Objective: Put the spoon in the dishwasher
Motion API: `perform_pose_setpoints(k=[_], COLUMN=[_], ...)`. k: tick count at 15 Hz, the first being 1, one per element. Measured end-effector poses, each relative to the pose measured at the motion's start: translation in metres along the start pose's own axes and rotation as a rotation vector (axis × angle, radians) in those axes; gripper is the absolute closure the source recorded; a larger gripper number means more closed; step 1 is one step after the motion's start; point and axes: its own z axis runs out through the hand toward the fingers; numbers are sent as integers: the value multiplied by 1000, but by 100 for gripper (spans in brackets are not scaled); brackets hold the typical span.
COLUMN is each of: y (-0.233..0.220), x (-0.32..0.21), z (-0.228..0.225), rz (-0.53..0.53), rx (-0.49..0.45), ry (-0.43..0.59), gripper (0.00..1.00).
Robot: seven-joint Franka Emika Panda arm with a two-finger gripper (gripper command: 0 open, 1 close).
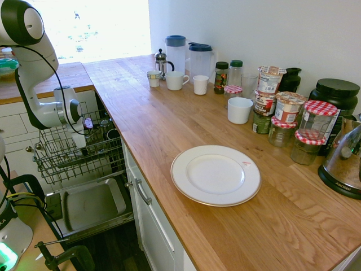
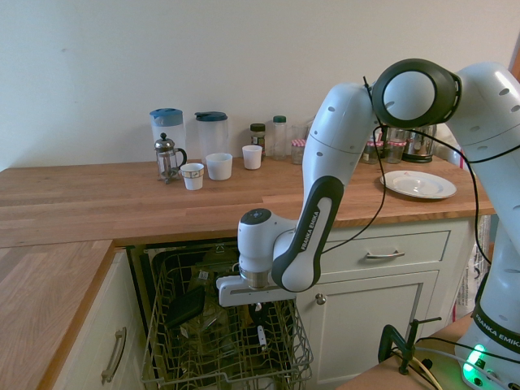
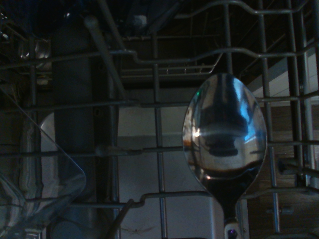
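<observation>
Pressed together at the hand (image 1: 80, 148), left of the frame in the first exterior view, aimed down into the open dishwasher (image 1: 121, 203). Can't tell from either outside view whether around the handle or not. Spoon (image 3: 224, 132) clearly there in the wrist view though, bowl shiny against the bars, handle running off the bottom edge. Looks placed right for a grip, but no proof of one.

Biggest worry imo: the wire gaps. Slim handle, wide-open mesh in the rack (image 2: 227, 378) at lower left of the second exterior view, so with a release over a gap, a decent chance of a slip straight through towards the grey door panel (image 1: 93, 200) at lower left of the first exterior view. Also possible: a snag of the bowl on a wire, then a twist out of the grip, if gripped at all.

Next out, the crowding. Clear see-through piece (image 3: 65, 184) at lower left in the wrist view, plus a dark item (image 2: 187, 306) left of the hand in the second exterior view. With a sideways drift, could knock either one. Further out, the counter (image 1: 141, 107) across the middle of the first exterior view, close to the arm. With a careless lift, maybe a bump against that edge.
</observation>
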Motion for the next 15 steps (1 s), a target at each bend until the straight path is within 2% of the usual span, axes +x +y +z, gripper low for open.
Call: perform_pose_setpoints(k=[9,11,15], y=[-2,-7,-6], x=[-3,-4,-3], z=[-5,-19,-76], rz=[-4,-7,-9], rx=[11,27,54], ry=[13,20,37], gripper=[0,0,0])
